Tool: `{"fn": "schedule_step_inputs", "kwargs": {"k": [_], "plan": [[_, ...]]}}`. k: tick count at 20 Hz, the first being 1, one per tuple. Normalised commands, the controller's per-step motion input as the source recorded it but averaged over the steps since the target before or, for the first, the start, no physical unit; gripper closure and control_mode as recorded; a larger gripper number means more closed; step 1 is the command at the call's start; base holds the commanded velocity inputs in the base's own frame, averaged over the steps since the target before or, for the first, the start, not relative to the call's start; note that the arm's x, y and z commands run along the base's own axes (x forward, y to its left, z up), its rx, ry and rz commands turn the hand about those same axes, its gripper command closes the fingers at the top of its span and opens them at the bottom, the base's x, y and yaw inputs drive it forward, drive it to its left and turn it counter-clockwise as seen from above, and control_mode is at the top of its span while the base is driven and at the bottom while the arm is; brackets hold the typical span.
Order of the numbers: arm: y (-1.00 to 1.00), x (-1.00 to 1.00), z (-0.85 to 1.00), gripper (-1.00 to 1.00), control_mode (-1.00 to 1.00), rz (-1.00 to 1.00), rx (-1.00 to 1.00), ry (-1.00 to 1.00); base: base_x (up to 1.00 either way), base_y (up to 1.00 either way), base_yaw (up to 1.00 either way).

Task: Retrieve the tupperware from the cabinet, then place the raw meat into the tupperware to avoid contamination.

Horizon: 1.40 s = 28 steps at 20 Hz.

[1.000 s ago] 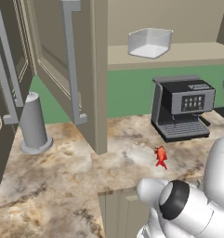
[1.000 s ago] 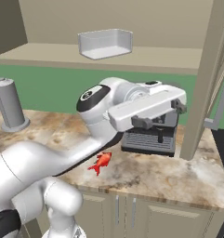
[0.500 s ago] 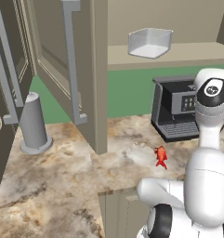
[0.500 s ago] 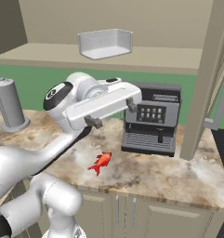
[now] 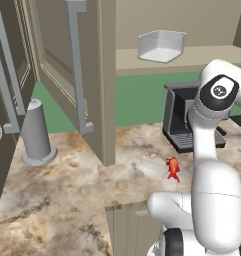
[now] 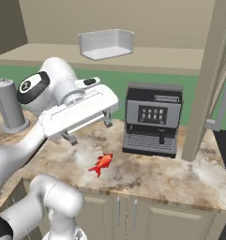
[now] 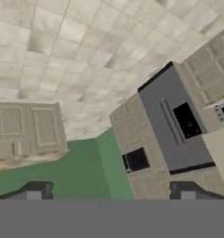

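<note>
At frame centre, raw meat point(image 6: 101, 164) lies on the tabletop point(image 6: 152, 173) beside a coffee machine point(image 6: 152, 119); tupperware point(image 6: 106, 44) upper centre; jaws wide open.

Even, diffuse light is filling all three rendered views, with no glare and no bright hotspots. No clear shadows are lying under the shelf point(image 6: 133, 58) or beside the open cabinet door point(image 5: 87, 75) on the table point(image 5: 67, 200). Textures are looking coarse and slightly blurred, most of all in the hand view, where edges are showing jagged stepping. No lens distortion is bending the edges.
</note>
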Motion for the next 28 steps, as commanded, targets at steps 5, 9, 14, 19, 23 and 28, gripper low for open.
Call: {"fn": "schedule_step_inputs", "kwargs": {"k": [5, 9, 14, 19, 23, 28], "plan": [[0.0, -0.04, -0.02, -1.0, -1.0, -0.07, 0.27, -0.49, 0.0, 0.0, 0.0], [0.11, -0.07, -0.25, -1.0, -1.0, 0.0, 0.36, -0.37, 0.0, 0.0, 0.0], [0.29, 0.01, -0.34, -1.0, -1.0, 0.15, 0.28, -0.35, 0.0, 0.0, 0.0], [0.11, 0.05, -0.46, -1.0, -1.0, 0.33, 0.21, -0.35, 0.0, 0.0, 0.0], [0.02, 0.23, -0.26, -1.0, -1.0, 0.19, 0.16, -0.46, 0.0, 0.0, 0.0], [0.18, 0.3, -0.04, -1.0, -1.0, 0.05, 0.09, -0.27, 0.0, 0.0, 0.0]]}}
